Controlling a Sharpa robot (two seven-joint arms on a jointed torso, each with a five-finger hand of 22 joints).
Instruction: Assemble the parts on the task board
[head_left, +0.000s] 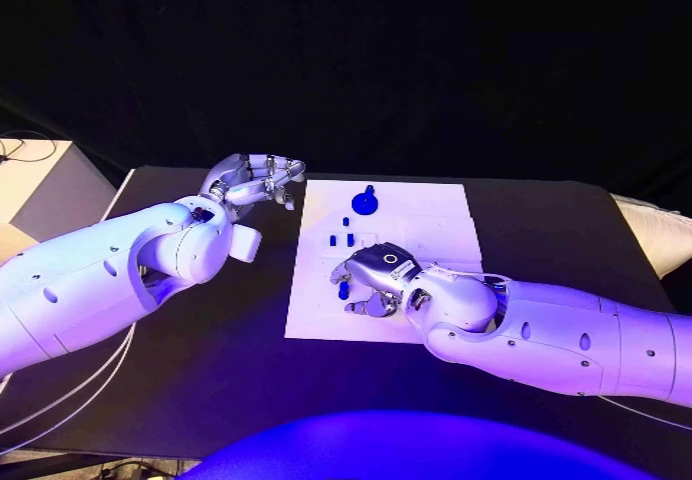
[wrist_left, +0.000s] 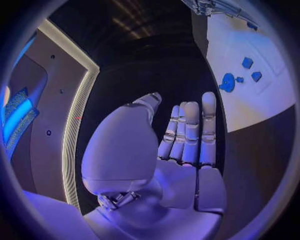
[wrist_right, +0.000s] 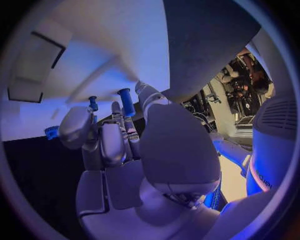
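Note:
The white task board (head_left: 433, 215) lies in the middle of the black table. A round blue part (head_left: 364, 202) sits near its far edge, with small blue pieces (head_left: 340, 240) just in front of it. My right hand (head_left: 372, 282) is over the board with its fingers curled. In the right wrist view a blue peg (wrist_right: 127, 102) stands up between two fingertips, and I cannot tell whether it is gripped. A second peg (wrist_right: 93, 103) shows beside the index finger. My left hand (head_left: 260, 181) hovers off the board's far left corner, fingers (wrist_left: 190, 130) straight and holding nothing.
A pale box (head_left: 43, 185) stands at the table's left edge. White cables (head_left: 72, 385) run under my left arm. From the left wrist I see the board (wrist_left: 262, 105) with the round part (wrist_left: 227, 82) and small pieces (wrist_left: 247, 62). A toothed blue piece (wrist_right: 51, 132) lies past the index finger.

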